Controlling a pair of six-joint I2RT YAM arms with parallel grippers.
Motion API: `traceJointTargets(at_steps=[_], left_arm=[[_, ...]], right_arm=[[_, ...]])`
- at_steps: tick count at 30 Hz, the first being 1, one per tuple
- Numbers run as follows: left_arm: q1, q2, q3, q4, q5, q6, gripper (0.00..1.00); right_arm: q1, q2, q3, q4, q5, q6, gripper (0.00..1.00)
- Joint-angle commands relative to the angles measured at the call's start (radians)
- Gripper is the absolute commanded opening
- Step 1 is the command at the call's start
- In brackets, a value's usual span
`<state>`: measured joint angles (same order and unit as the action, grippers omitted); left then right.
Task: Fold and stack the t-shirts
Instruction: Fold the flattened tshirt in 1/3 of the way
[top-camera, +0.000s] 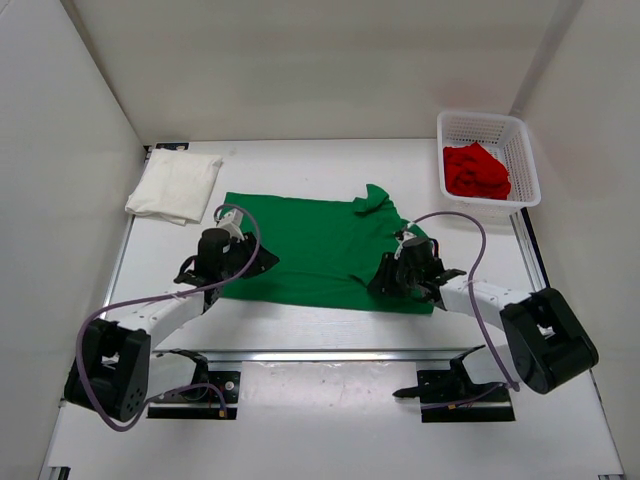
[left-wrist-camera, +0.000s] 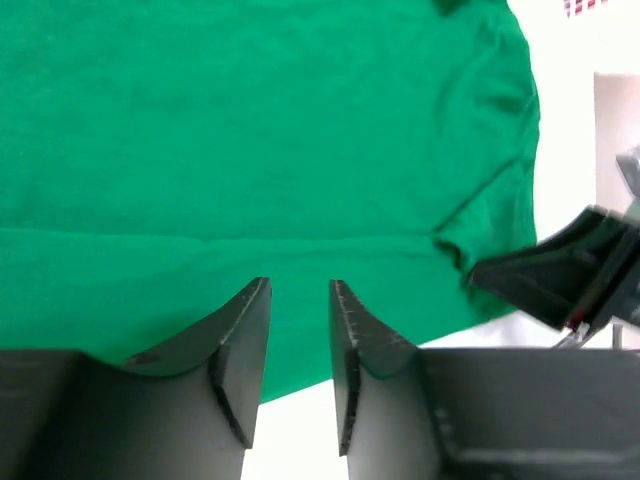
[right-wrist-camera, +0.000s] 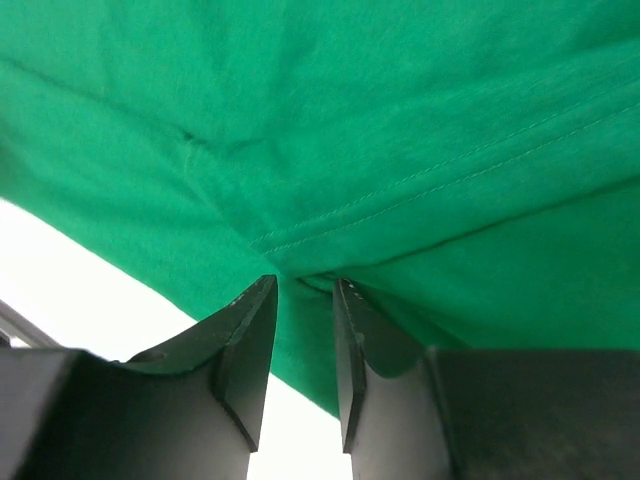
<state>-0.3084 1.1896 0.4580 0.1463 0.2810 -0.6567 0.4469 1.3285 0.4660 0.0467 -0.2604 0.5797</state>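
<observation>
The bright green t-shirt (top-camera: 320, 250) lies spread flat in the middle of the table, one sleeve sticking up at its far edge. My left gripper (top-camera: 264, 262) is raised over its near left edge, and in the left wrist view its jaws (left-wrist-camera: 300, 285) stand apart above the green cloth (left-wrist-camera: 250, 130), gripping nothing. My right gripper (top-camera: 380, 283) is at the near right edge; its jaws (right-wrist-camera: 305, 282) are parted over a bunched hem fold of the green cloth (right-wrist-camera: 400, 120). The white t-shirt (top-camera: 175, 186) lies folded at the back left. The red t-shirt (top-camera: 476, 172) is crumpled in the basket.
A white mesh basket (top-camera: 527, 150) stands at the back right corner. White walls enclose the table on three sides. A metal rail with the arm mounts (top-camera: 320, 355) runs along the near edge. The right arm's gripper (left-wrist-camera: 560, 280) shows at the right of the left wrist view.
</observation>
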Motion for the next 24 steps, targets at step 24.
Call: traceJointTargets(at_steps=[24], left_arm=[[-0.133,-0.032,-0.062,-0.014,-0.094,0.035,0.42]], right_arm=[[0.064,0.086,0.278,-0.021,0.104,-0.090,0.24]])
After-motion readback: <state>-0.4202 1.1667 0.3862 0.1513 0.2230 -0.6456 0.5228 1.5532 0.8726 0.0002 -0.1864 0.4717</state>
